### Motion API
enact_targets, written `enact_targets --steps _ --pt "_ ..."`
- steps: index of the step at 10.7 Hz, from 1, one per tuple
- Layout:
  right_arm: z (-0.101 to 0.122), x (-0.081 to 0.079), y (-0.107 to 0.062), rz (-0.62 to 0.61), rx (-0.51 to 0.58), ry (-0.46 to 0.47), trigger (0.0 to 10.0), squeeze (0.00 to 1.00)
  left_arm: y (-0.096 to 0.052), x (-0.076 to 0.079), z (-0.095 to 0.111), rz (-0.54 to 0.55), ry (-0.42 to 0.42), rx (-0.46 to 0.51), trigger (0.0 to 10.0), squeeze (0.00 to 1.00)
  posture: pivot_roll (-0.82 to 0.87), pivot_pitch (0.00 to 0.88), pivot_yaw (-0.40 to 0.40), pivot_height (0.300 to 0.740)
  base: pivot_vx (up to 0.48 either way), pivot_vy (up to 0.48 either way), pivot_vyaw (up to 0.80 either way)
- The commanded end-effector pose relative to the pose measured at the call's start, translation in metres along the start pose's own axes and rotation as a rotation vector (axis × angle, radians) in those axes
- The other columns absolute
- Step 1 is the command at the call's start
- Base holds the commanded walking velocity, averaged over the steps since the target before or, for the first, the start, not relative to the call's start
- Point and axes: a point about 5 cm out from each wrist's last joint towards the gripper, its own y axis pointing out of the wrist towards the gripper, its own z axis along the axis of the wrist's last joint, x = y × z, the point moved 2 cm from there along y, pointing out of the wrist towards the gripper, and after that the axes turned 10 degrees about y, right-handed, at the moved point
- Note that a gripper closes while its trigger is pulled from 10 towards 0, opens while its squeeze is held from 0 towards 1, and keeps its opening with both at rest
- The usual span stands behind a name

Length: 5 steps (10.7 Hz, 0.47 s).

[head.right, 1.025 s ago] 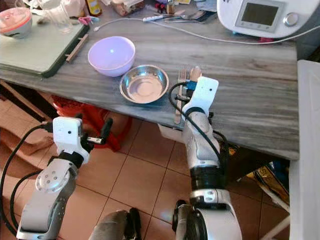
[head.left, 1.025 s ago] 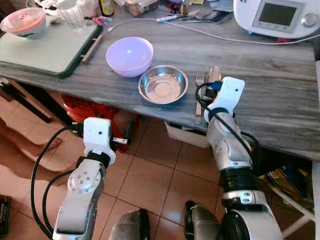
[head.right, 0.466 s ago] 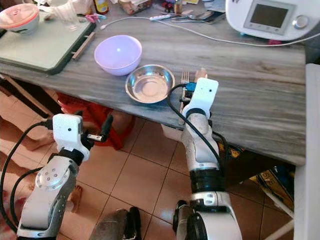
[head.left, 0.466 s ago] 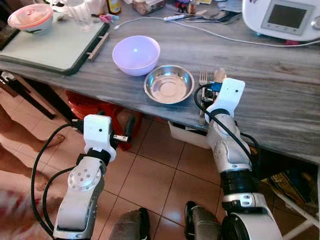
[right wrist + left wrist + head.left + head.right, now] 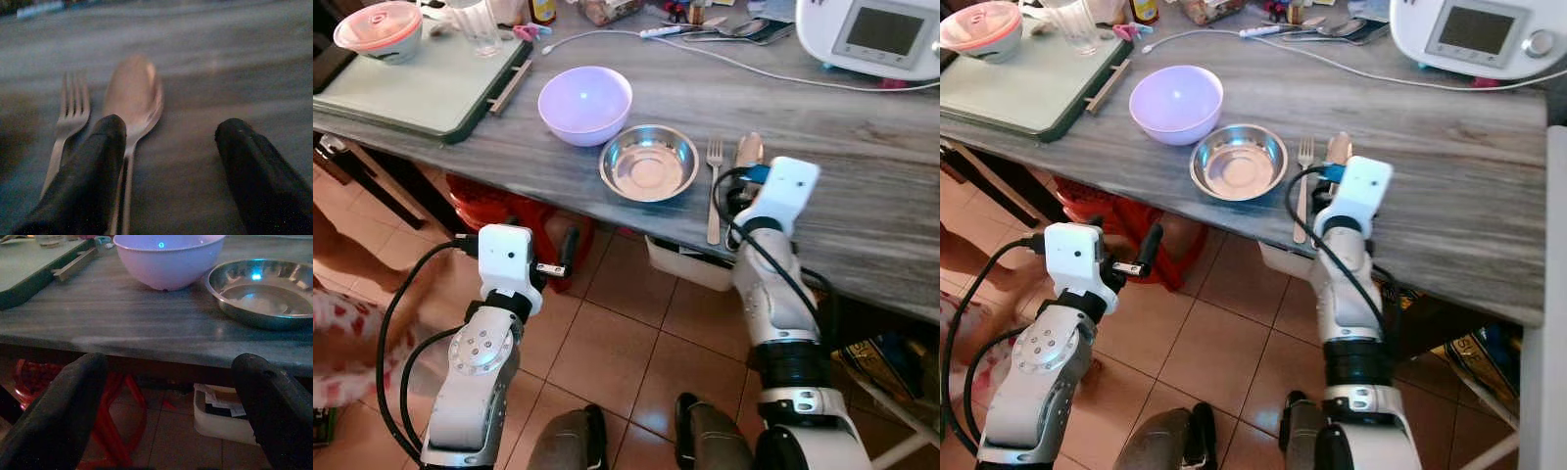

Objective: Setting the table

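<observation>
On the grey wooden table (image 5: 862,206) a lavender bowl (image 5: 584,104) stands beside a shallow steel bowl (image 5: 649,163). Right of them a fork (image 5: 714,186) and a spoon (image 5: 747,152) lie side by side near the front edge. My right arm's white wrist (image 5: 783,186) hovers just right of the cutlery. In the right wrist view my right gripper (image 5: 172,127) is open and low over the table, one finger (image 5: 93,171) lying over the spoon's (image 5: 132,93) handle, with the fork (image 5: 71,112) beside it. My left gripper (image 5: 170,366) is open in front of the table edge, facing both bowls.
A green tray (image 5: 411,88) with a glass (image 5: 484,29) and a lidded bowl (image 5: 377,24) lies at the back left. A white appliance (image 5: 876,34) with its cable (image 5: 705,59) stands at the back right. Under the table are a red stool (image 5: 499,211) and a white bin (image 5: 690,264). A person's patterned clothing (image 5: 342,323) shows at left.
The camera has shifted. My right wrist has moved to the right, off the fork, so the whole fork now shows. A person's patterned clothing has come in at the lower left.
</observation>
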Motion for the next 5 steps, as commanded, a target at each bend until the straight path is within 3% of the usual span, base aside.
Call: enact_targets --steps 1,2,4,5 --pt "0.008 -0.003 -0.003 0.022 0.061 -0.003 10.0 1.00 -0.002 -0.002 -0.004 0.011 0.007 -0.011 10.0 0.00 0.06 0.170 0.094 0.740 0.000 0.000 0.00" --pt "0.017 -0.008 -0.003 0.060 0.115 -0.016 10.0 1.00 -0.002 -0.003 -0.004 0.015 0.007 -0.009 10.0 0.00 0.06 0.161 0.095 0.740 0.000 0.000 0.00" --pt "0.035 -0.021 -0.010 0.172 0.267 -0.142 10.0 1.00 -0.005 -0.012 -0.014 0.094 0.019 -0.048 10.0 0.00 0.04 0.109 0.101 0.740 0.000 0.000 0.00" --pt "0.034 -0.019 -0.012 0.183 0.272 -0.155 10.0 1.00 -0.006 -0.011 -0.017 0.086 0.020 -0.054 10.0 0.00 0.04 0.103 0.100 0.740 0.000 0.000 0.00"
